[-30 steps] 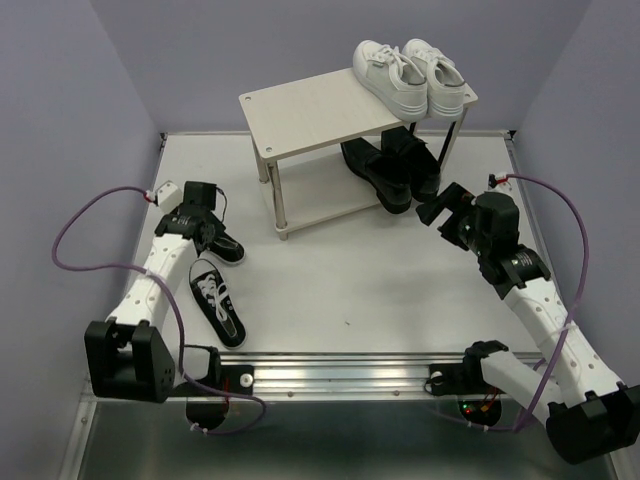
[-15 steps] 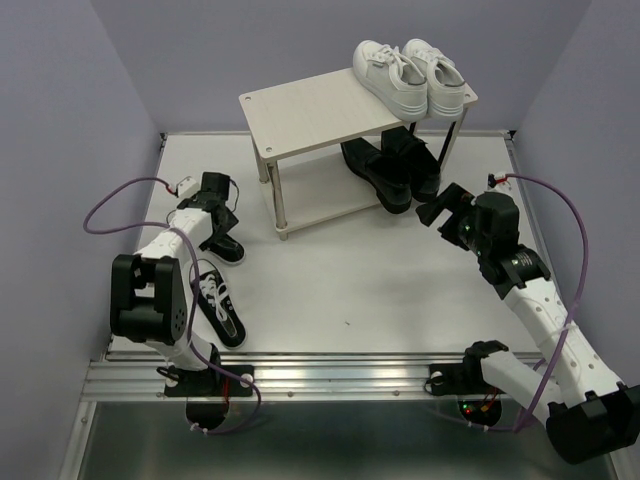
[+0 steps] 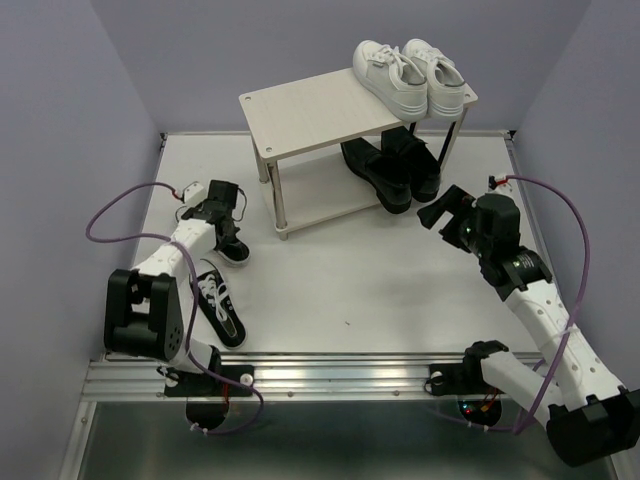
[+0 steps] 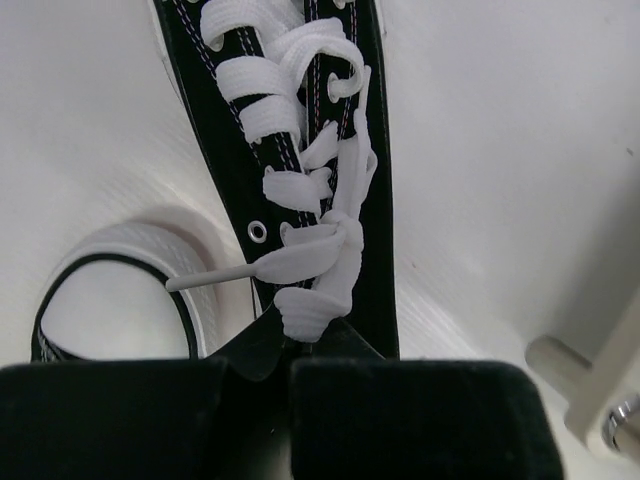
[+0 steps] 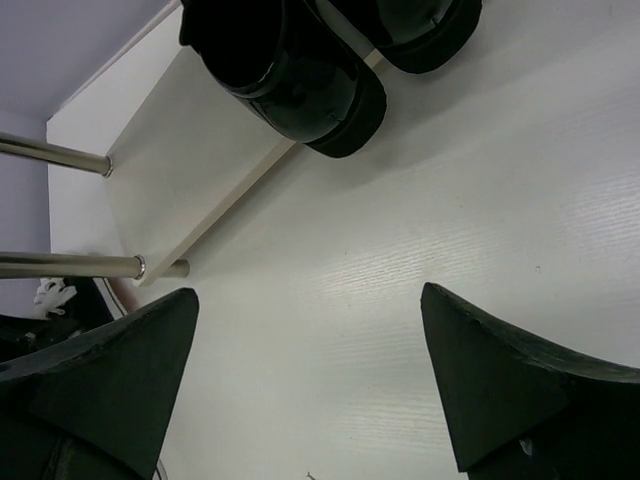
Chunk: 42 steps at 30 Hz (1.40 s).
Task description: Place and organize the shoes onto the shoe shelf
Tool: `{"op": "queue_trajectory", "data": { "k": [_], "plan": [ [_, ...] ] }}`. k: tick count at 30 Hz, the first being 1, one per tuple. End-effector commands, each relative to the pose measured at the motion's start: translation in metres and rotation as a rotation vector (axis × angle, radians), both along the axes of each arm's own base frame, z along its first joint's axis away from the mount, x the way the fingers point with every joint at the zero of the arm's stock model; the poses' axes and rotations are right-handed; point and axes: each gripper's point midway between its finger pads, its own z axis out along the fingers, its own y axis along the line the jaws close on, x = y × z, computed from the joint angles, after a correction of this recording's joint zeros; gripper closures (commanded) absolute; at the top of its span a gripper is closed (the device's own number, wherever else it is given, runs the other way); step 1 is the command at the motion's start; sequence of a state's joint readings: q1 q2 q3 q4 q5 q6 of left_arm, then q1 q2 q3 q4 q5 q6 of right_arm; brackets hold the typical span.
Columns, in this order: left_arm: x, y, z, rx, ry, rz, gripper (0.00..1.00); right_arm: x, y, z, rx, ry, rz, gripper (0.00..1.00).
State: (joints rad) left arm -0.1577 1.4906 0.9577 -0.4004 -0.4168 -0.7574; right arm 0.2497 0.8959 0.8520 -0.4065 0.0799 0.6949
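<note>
Small canvas sneaker (image 3: pixel 230 249) on the bench (image 3: pixel 400 290), right by the shoe shelf (image 3: pixel 300 110), left jaws on it

Left jaws look clenched on the tongue just behind the laces (image 4: pixel 320 200), though the wrist view's too tight to judge the bite; I'd want collar in there too or it'll dangle. Its mate (image 3: pixel 219 310) lies just beside it, toward the bench's near edge. White sneakers (image 3: pixel 410 75) and loafers (image 3: pixel 392 172) fill the right ends, so both left halves are open. The shelf leg (image 3: pixel 281 205) is close: lift straight up first. Right jaws are spread wide, empty, well apart
</note>
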Motion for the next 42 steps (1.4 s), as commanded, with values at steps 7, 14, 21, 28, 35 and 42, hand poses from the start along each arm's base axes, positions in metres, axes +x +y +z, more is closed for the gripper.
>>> {"op": "queue_trajectory", "data": {
  "k": [7, 14, 21, 28, 35, 42],
  "plan": [
    [-0.044, -0.033, 0.130, 0.056, -0.246, -0.116, 1.00, 0.001, -0.010, 0.021, -0.027, -0.061, -0.034, 0.02],
    [-0.115, -0.055, 0.099, -0.110, -0.167, -0.179, 1.00, 0.003, -0.018, 0.020, -0.067, -0.058, -0.067, 0.02],
    [-0.151, -0.093, 0.082, -0.272, -0.172, -0.377, 1.00, 0.009, -0.028, 0.015, -0.126, -0.048, -0.099, 0.02],
    [-0.162, -0.130, 0.084, -0.341, -0.169, -0.587, 1.00, 0.006, -0.030, 0.011, -0.139, -0.044, -0.098, 0.02],
    [-0.167, -0.206, 0.088, -0.380, -0.157, -0.803, 1.00, 0.000, -0.038, 0.013, -0.154, -0.044, -0.130, 0.02],
    [-0.150, -0.286, 0.101, -0.404, -0.197, -0.909, 1.00, -0.004, -0.038, 0.013, -0.181, -0.028, -0.110, 0.00]
  ]
}}
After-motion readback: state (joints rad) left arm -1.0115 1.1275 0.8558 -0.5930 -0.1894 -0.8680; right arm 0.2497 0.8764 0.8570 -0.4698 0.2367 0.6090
